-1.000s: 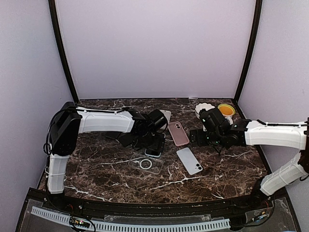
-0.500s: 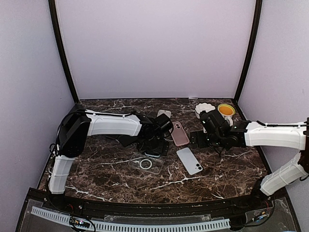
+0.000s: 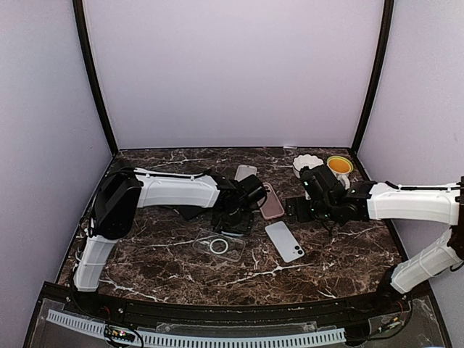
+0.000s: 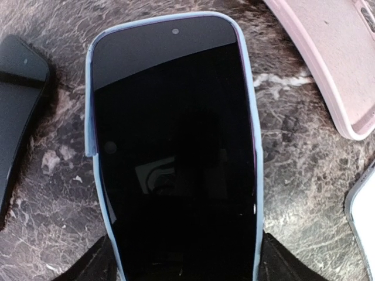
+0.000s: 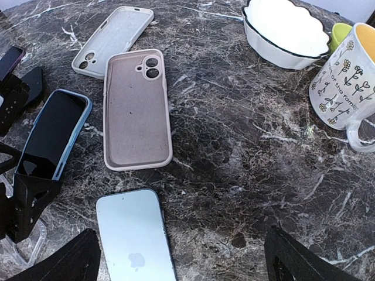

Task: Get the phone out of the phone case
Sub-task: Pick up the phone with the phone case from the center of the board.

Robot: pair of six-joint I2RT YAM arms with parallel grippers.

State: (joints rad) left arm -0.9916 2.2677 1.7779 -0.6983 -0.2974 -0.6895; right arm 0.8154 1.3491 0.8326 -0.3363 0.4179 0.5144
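A phone with a black screen sits in a light blue case, lying face up on the marble table. My left gripper is shut on its near end, a finger against each long side. The cased phone also shows in the right wrist view, and in the top view my left gripper covers most of it. My right gripper is open and empty, hovering over the table to the right of a bare pale blue phone that lies face down. In the top view my right gripper is right of centre.
An empty pink case and an empty white case lie beyond the cased phone. A clear case lies nearer the front. A dark phone lies left of my left gripper. A white bowl and a flowered mug stand at back right.
My left gripper has shifted to the right, toward the pink case, still over the cased phone. My right arm has hardly moved.
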